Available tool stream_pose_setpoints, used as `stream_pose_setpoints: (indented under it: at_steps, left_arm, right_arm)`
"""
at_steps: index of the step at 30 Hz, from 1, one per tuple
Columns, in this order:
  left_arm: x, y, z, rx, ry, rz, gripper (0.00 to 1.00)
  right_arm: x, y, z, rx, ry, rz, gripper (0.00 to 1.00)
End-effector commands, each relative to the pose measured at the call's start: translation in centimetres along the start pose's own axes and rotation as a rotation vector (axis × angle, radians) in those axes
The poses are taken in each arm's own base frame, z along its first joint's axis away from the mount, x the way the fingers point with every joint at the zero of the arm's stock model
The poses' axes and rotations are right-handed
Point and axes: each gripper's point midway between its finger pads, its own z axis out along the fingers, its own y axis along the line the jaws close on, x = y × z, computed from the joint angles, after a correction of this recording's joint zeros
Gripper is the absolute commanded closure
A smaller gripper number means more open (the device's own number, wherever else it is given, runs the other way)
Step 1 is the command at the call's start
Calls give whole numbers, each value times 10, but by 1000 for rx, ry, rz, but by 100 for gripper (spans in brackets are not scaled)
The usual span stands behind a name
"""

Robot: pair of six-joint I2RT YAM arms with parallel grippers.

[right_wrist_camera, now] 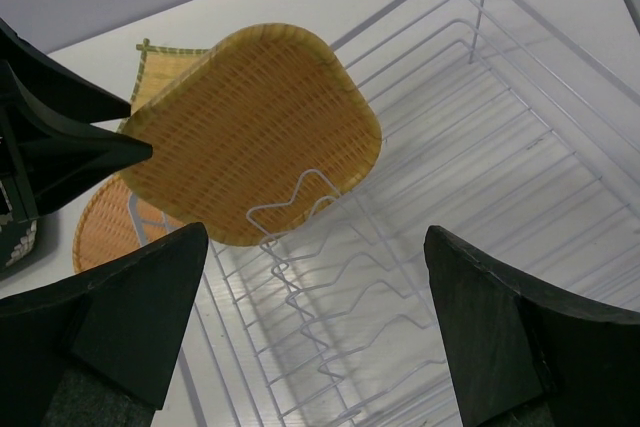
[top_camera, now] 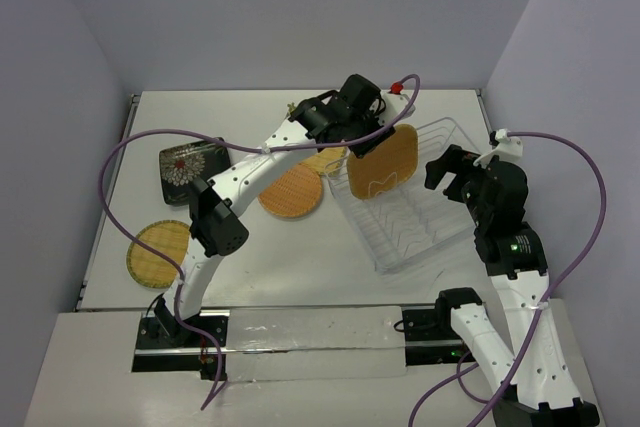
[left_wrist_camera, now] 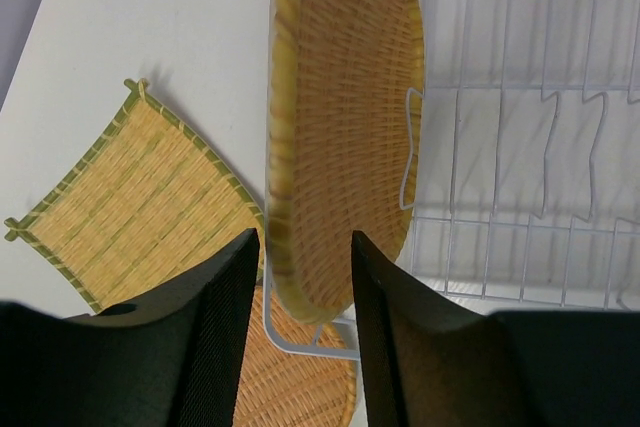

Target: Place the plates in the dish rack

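Left gripper (left_wrist_camera: 303,239) jaws stand parted, seemingly loose around the rounded-square bamboo plate (top_camera: 382,163) propped in the dish rack (top_camera: 420,232). Back out straight so it isn't tipped. Right gripper (right_wrist_camera: 312,237) gapes empty.

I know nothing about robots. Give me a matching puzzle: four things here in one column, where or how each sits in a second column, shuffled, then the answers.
1 rounded-square woven plate
2 dark leaf-pattern plate
3 yellow-green round plate
4 right end effector

A flat, at the table's near-left
B open, by the dish rack's right rim
C on edge in the dish rack
D flat, at the table's left, farther back

Pairs: 1-C, 2-D, 3-A, 4-B
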Motion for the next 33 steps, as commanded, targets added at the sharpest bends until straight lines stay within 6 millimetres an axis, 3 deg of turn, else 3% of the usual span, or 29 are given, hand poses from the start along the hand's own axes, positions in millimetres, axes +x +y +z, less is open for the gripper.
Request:
stream_pose_setpoints:
  at_steps: [1,3,7,11,13,15,17,18,19,21,24,26,27,28,29,31,32,33]
  left_arm:
    - [-29,2,-14,-2,-103,-1,49]
    - [-35,2,-22,2,-123,-12,45]
    - [-51,5,-43,-8,-186,-35,27]
    - [-71,19,-86,-24,-289,-99,14]
    - [-80,32,-117,-19,-356,-168,12]
    - [-80,39,-127,-21,-382,-203,12]
    - [-83,58,-159,-37,-454,-281,12]
    - [-76,67,-175,-55,-471,-345,11]
    - [-66,65,-167,-50,-443,-357,11]
    - [-48,86,-195,-155,-466,-456,8]
    - [-11,114,-208,-294,-458,-579,6]
    - [28,135,-220,-364,-470,-678,5]
    - [63,147,-227,-404,-453,-733,5]
    - [68,139,-225,-378,-459,-745,5]
    - [89,157,-235,-430,-469,-796,4]
    - [126,170,-248,-514,-453,-832,2]
    - [133,168,-248,-523,-444,-837,2]
    - [152,180,-257,-580,-427,-853,2]
  right_arm:
    - [-2,0,1,4,-11,5,4]
    - [-2,1,0,-1,-8,4,3]
    - [-3,5,-2,-25,-8,2,1]
    - [-5,13,-6,-65,-10,-1,0]
    - [-5,15,-7,-76,-10,-2,0]
    - [-5,14,-7,-76,-10,-3,0]
    - [-5,15,-8,-77,-13,-1,0]
    - [-6,15,-8,-78,-14,1,0]
    - [-5,18,-8,-97,-6,0,0]
    - [-4,18,-8,-96,-5,-2,0]
    - [-4,16,-8,-83,-7,4,0]
    - [-5,16,-8,-84,-8,5,0]
    - [-5,17,-7,-84,-6,4,0]
    - [-6,17,-7,-84,-8,5,0]
    - [-6,17,-7,-83,-7,3,0]
    - [-6,17,-5,-85,1,3,0]
    - [-6,18,-5,-85,2,0,0]
    - [-7,18,-4,-84,0,-1,0]
